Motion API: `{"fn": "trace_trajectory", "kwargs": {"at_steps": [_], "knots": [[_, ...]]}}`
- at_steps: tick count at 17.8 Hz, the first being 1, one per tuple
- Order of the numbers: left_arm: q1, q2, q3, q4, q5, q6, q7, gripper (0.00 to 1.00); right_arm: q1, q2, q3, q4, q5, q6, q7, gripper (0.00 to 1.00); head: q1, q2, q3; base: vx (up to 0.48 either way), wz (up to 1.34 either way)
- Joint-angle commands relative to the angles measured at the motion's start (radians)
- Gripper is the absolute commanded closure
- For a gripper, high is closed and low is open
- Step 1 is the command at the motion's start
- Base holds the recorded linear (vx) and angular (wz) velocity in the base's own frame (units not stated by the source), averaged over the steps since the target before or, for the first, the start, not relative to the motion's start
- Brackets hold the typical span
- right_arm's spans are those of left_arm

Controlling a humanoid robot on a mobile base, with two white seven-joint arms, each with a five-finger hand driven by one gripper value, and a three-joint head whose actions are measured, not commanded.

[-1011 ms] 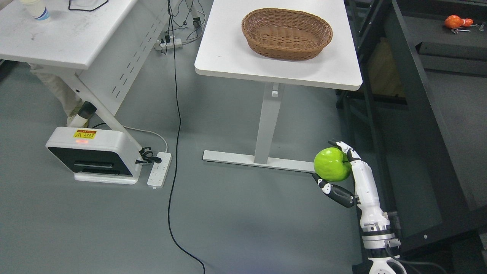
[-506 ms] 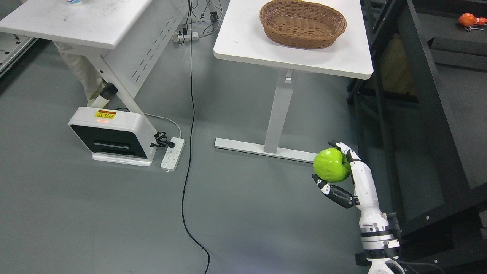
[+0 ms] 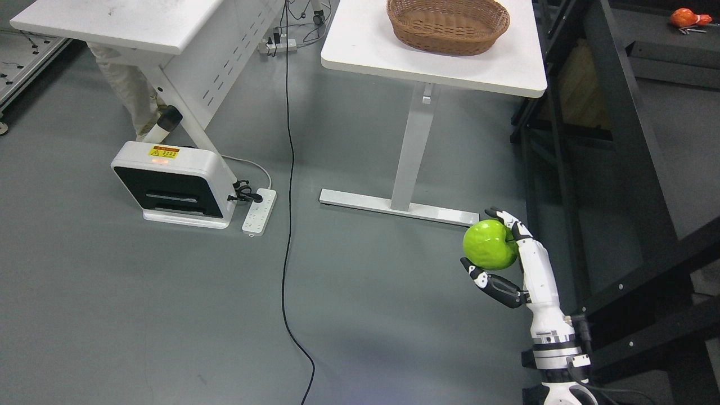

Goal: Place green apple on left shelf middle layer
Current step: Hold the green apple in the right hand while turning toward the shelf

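A bright green apple (image 3: 489, 243) sits in my right hand (image 3: 495, 250), whose white and black fingers (image 3: 509, 219) curl around it from above and below. The hand holds it in the air over the grey floor, at the lower right of the head view. My right arm (image 3: 548, 320) comes up from the bottom right edge. A black shelf frame (image 3: 624, 112) stands at the right, close to the arm. My left arm is out of view.
A white table (image 3: 360, 50) with a brown wicker basket (image 3: 448, 25) stands ahead. Another white table (image 3: 112, 22) is at the upper left, with a person's leg (image 3: 126, 90) behind it. A white box unit (image 3: 171, 185), a power strip (image 3: 259, 211) and a black cable (image 3: 288, 185) lie on the floor. An orange object (image 3: 687, 18) lies on the shelf.
The whole picture has shifted: the tables, floor unit and cable sit further right and higher, so the camera has moved. My right hand keeps the apple at the same spot in the picture.
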Motion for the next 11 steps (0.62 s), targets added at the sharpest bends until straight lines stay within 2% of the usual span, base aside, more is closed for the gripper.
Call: {"fn": "trace_trajectory", "kwargs": {"at_steps": [1, 11], "knots": [[0.0, 0.017, 0.001, 0.0, 0.0, -0.001, 0.0, 0.0, 0.004, 0.002, -0.001, 0.001, -0.002, 0.0, 0.0, 1.0, 0.0, 0.0, 0.0, -0.17, -0.11], [0.0, 0.017, 0.001, 0.0, -0.001, 0.001, 0.0, 0.0, 0.012, 0.003, -0.001, 0.001, -0.002, 0.0, 0.0, 1.0, 0.0, 0.0, 0.0, -0.129, -0.33]]}}
